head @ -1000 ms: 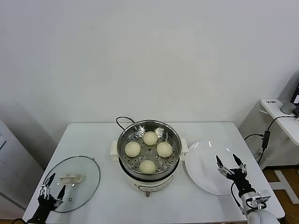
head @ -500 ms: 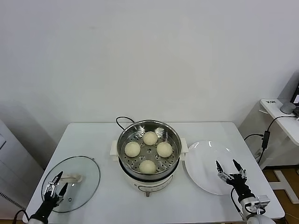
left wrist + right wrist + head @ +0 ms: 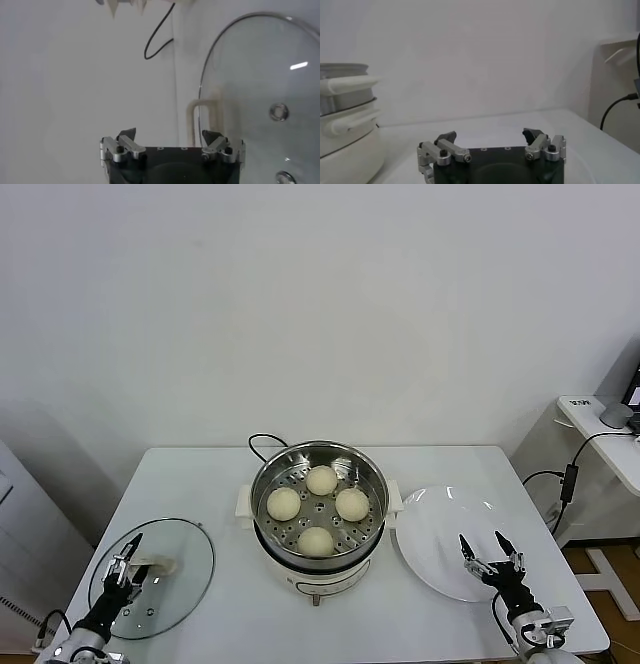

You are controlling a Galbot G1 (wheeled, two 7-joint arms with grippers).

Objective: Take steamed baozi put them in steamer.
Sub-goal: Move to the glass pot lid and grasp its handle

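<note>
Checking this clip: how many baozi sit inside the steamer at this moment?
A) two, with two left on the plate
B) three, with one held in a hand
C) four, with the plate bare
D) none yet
C: four baozi rest on the perforated tray of the steamer, the white plate holds nothing, and both hands are open and hold nothing.

The four steamed baozi (image 3: 316, 506) were a plain pale cream, unmarked. They sat in the steamer (image 3: 319, 519), whose pot was shiny silver steel with a tray dotted with rows of small dark holes; its base and side handles were white, and a black cord (image 3: 262, 441) curled behind it. The plate (image 3: 440, 539) beside the steamer was plain glossy white. The lid (image 3: 155, 569) on the steamer's other side was clear glass with a silvery rim and a cream-white handle. The table (image 3: 200, 484) under the steamer was white.
</note>
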